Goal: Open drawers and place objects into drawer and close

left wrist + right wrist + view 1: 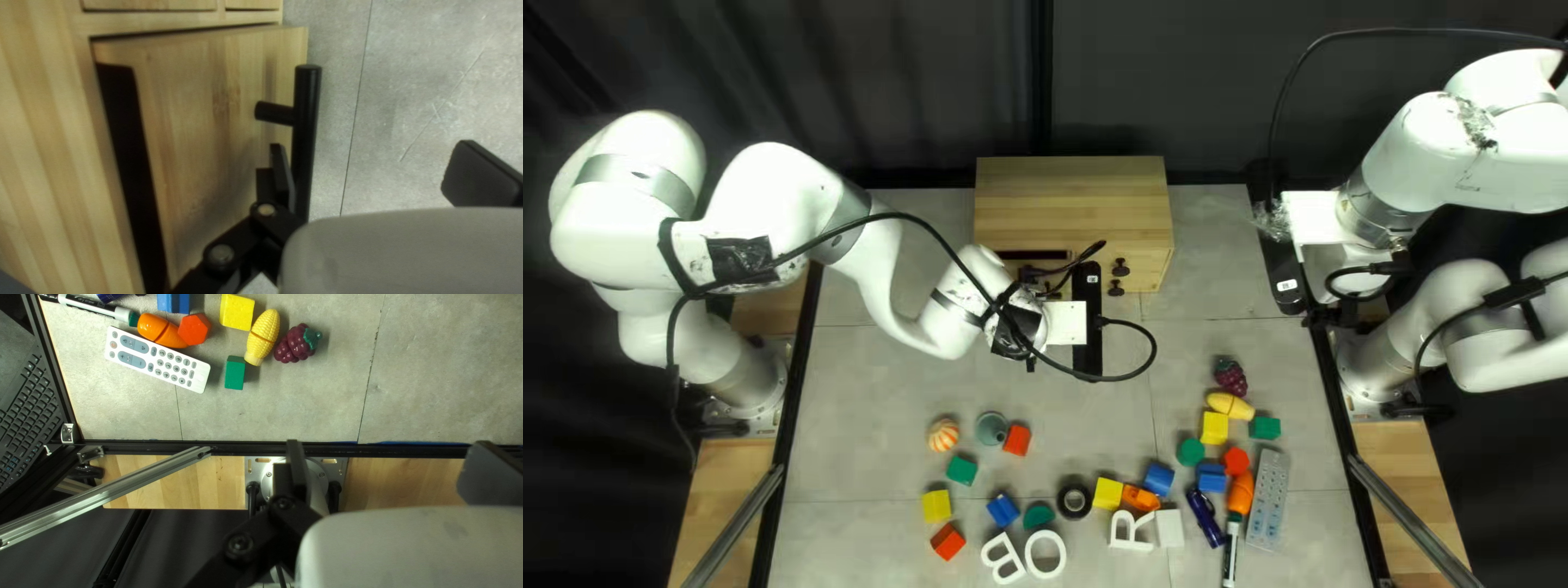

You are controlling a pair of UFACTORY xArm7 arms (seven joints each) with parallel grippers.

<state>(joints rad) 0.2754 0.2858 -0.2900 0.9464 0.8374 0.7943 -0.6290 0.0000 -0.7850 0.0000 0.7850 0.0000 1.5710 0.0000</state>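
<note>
In the top left view my left gripper [1087, 332] is at the front of the wooden cabinet [1073, 201]; the wrist hides its fingertips. The left wrist view shows a large drawer [212, 103] standing slightly out, with a dark gap behind its front. My left gripper [381, 171] is open, one finger between the drawer front and the black bar handle [308, 120], the other well away over the floor tiles. Raised at the right of the top left view is my right gripper [1288, 278]. In the right wrist view, the right gripper [389, 471] stands open and holds nothing.
Toy blocks, a corn [1231, 406], a berry cluster [1231, 378], a remote [1269, 499] and a marker [1231, 553] lie at the right. More blocks, a black tape roll [1074, 501] and white letters [1046, 554] lie nearer the front. Metal rails [1410, 523] flank the table.
</note>
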